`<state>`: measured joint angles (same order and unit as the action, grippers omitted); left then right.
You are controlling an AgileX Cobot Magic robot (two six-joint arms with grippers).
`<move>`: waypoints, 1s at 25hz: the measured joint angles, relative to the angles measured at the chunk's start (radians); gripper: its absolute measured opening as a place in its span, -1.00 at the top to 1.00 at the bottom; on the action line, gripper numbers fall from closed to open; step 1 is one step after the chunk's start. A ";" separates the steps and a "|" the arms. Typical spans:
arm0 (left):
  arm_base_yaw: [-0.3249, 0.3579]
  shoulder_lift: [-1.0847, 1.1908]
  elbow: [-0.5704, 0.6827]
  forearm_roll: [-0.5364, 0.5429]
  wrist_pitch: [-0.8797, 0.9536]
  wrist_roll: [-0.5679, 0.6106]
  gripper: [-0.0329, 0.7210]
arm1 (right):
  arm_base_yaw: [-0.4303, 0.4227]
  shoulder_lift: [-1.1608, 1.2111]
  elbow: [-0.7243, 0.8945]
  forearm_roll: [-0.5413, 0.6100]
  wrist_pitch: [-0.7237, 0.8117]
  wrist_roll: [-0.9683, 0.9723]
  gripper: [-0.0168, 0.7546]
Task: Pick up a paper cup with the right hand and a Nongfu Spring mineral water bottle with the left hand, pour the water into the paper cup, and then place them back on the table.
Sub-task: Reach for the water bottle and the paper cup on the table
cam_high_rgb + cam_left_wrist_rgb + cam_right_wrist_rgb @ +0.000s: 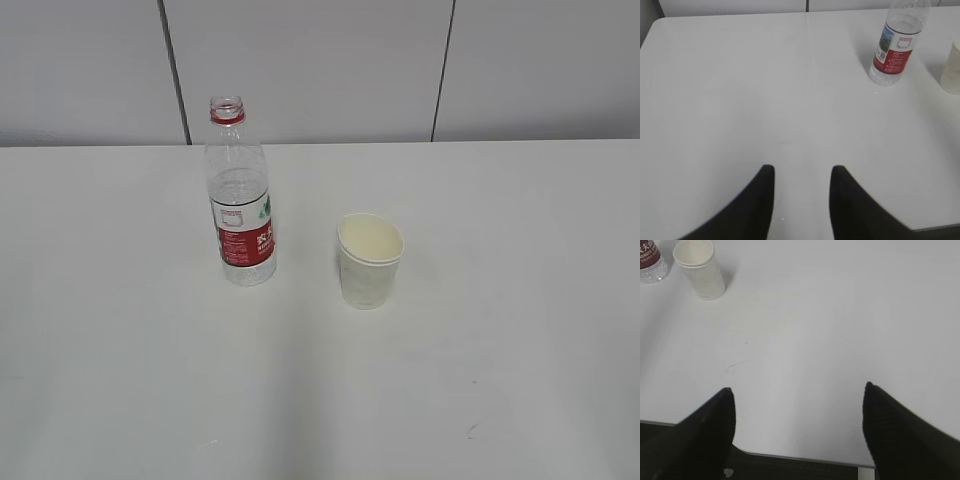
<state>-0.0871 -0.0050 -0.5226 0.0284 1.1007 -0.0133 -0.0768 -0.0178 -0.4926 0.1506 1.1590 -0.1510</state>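
Observation:
The Nongfu Spring bottle stands upright and uncapped on the white table, left of centre. The cream paper cup stands upright to its right, a short gap apart. No arm shows in the exterior view. In the left wrist view my left gripper is open and empty over bare table, with the bottle far off at the upper right and the cup at the right edge. In the right wrist view my right gripper is open wide and empty near the table's front edge, with the cup and the bottle's base far at the upper left.
A grey panelled wall runs behind the table's far edge. Faint scuff marks lie on the tabletop between my right gripper and the cup. The table's front edge runs just under my right gripper.

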 joint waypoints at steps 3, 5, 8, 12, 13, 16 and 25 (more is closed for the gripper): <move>0.000 0.000 0.000 0.000 0.000 0.000 0.28 | 0.000 0.000 0.000 0.000 0.000 0.000 -0.57; 0.000 0.000 0.000 0.000 0.000 0.000 0.28 | 0.000 0.000 0.000 0.000 0.000 0.000 -0.57; 0.000 0.000 0.000 0.000 0.000 0.000 0.28 | 0.000 0.000 0.000 0.000 0.000 0.000 -0.57; 0.000 0.000 0.000 0.000 0.000 0.000 0.28 | 0.000 0.000 0.000 0.000 0.000 0.000 -0.57; 0.000 0.000 0.000 0.000 0.000 0.000 0.28 | 0.000 0.000 0.000 0.000 0.000 0.000 -0.57; 0.000 0.000 0.000 0.000 0.000 0.000 0.28 | 0.000 0.000 0.000 0.000 0.000 0.000 -0.57; 0.000 0.000 0.000 0.000 0.000 0.000 0.28 | 0.000 0.000 0.000 0.000 0.000 0.000 -0.57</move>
<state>-0.0871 -0.0050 -0.5226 0.0284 1.1007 -0.0133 -0.0768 -0.0178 -0.4926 0.1506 1.1590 -0.1510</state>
